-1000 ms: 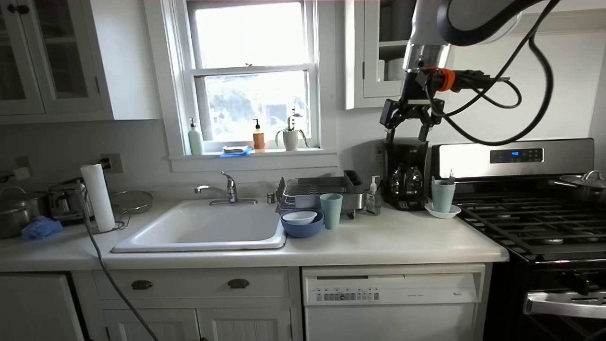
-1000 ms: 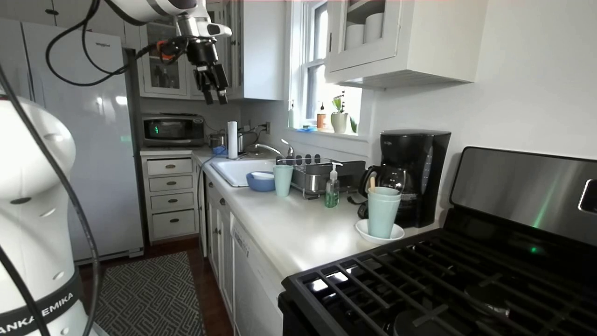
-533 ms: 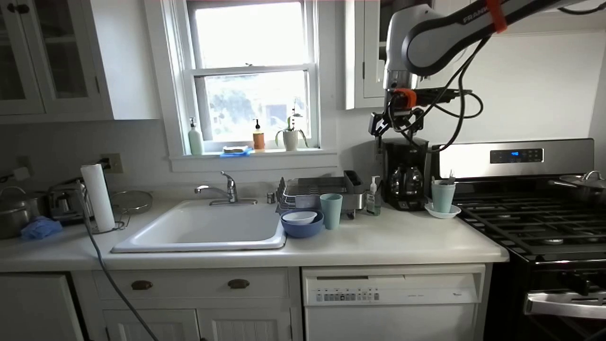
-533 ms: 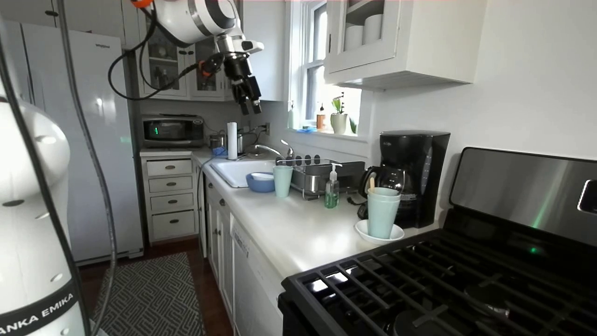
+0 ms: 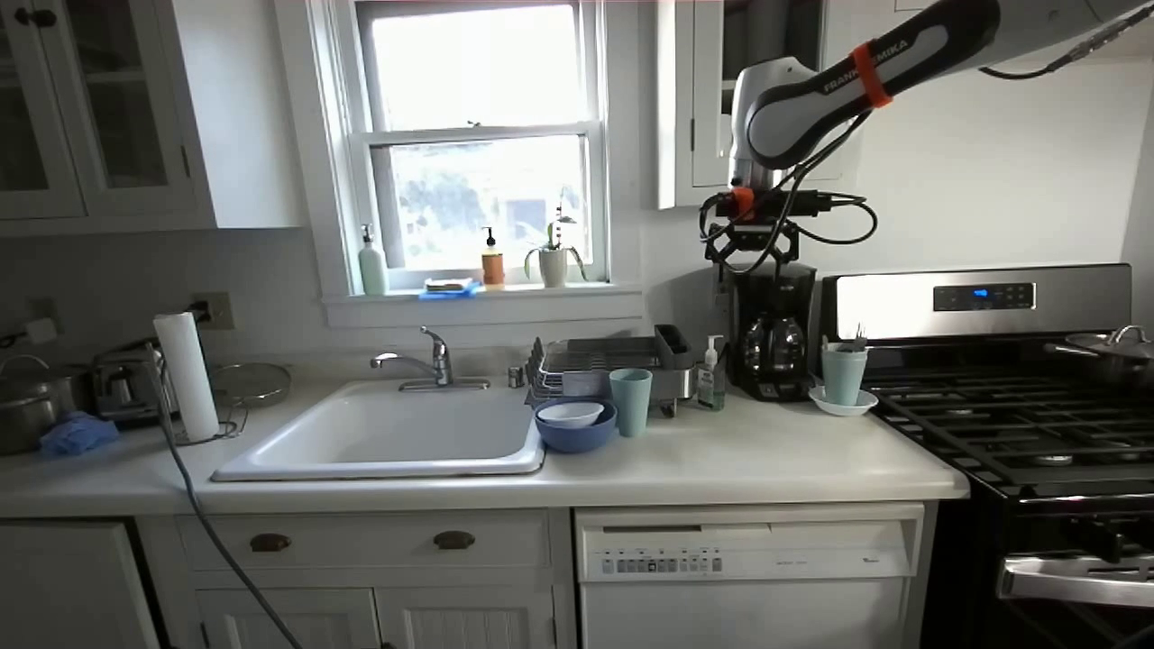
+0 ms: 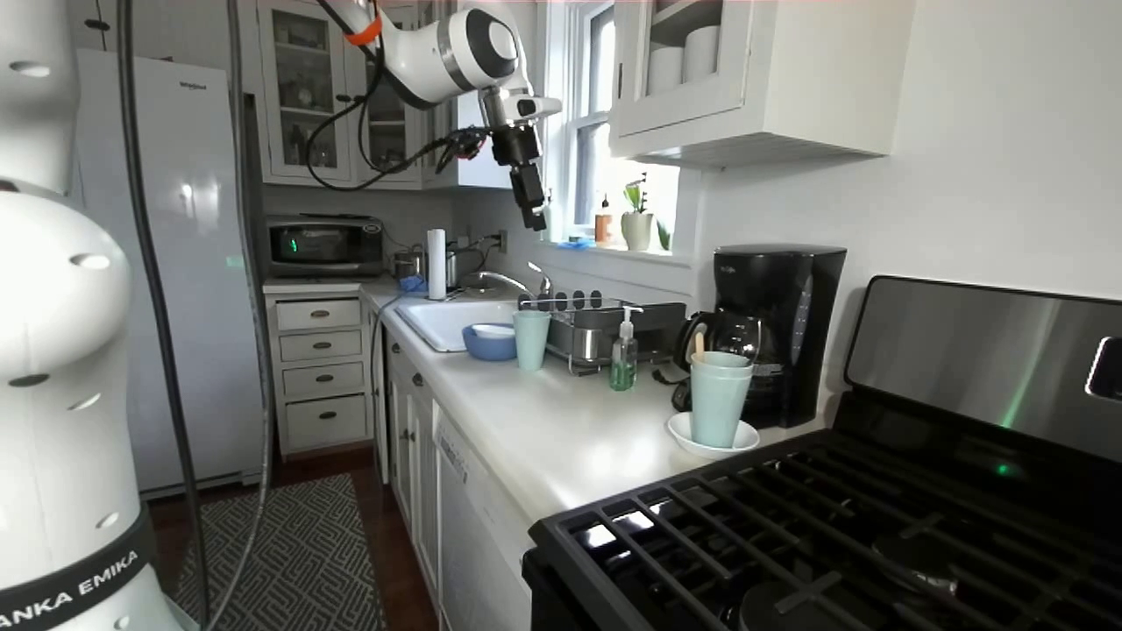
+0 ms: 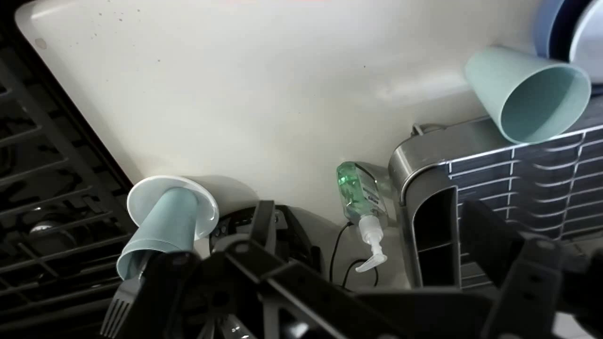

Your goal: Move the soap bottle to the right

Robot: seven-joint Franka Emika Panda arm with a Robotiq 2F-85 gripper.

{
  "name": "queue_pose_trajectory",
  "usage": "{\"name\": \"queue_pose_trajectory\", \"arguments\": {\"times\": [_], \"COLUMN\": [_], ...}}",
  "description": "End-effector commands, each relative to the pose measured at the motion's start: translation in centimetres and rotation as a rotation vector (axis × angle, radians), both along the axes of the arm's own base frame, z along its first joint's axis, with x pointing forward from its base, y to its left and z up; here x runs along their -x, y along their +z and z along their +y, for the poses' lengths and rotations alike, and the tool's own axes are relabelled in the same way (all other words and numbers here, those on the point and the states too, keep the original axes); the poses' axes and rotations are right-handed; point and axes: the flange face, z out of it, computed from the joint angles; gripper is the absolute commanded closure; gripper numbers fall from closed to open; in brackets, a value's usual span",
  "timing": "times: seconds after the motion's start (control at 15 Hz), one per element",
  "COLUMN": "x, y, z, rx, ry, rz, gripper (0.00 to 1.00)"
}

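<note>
The soap bottle (image 5: 711,383) is small and clear, with green liquid and a whitish pump top. It stands upright on the counter beside the dish rack, and also shows in an exterior view (image 6: 624,364) and in the wrist view (image 7: 358,190). My gripper (image 5: 750,270) is high above the counter, well above the bottle and apart from it; an exterior view (image 6: 536,225) shows it in front of the window. In the wrist view, my gripper (image 7: 367,212) has its fingers wide apart, with the bottle seen far below between them. It holds nothing.
The dish rack (image 7: 424,146) stands close to the bottle on one side, the black coffee maker (image 6: 780,333) on the other. A cup with forks (image 6: 720,403) stands on a saucer near the stove (image 6: 666,543). A light-blue cup (image 5: 631,401) and blue bowl (image 5: 577,439) are by the sink.
My arm has moved over the counter towards the window wall and somewhat lower, and the gripper has turned so its fingers overlap in an exterior view. The soap bottle has not moved.
</note>
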Motion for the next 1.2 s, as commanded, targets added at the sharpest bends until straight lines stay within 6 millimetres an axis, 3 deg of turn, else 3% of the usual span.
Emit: {"name": "queue_pose_trajectory", "arguments": {"times": [0.0, 0.13, 0.27, 0.33, 0.6, 0.87, 1.13], "x": [-2.5, -3.1, -3.5, -2.7, -3.0, -3.1, -5.1], "y": [-1.0, -2.2, -3.3, -3.0, -3.9, -3.6, -5.1], "z": [-0.2, 0.1, 1.0, 0.2, 1.2, 0.9, -0.9], "rx": [-0.015, -0.009, 0.031, 0.002, 0.01, 0.011, -0.031], "ry": [-0.185, -0.254, -0.162, -0.186, -0.166, -0.168, -0.279], "rz": [-0.069, -0.116, -0.082, -0.074, -0.062, -0.067, -0.096], "gripper": [0.0, 0.0, 0.0, 0.0, 0.0, 0.0, 0.0]}}
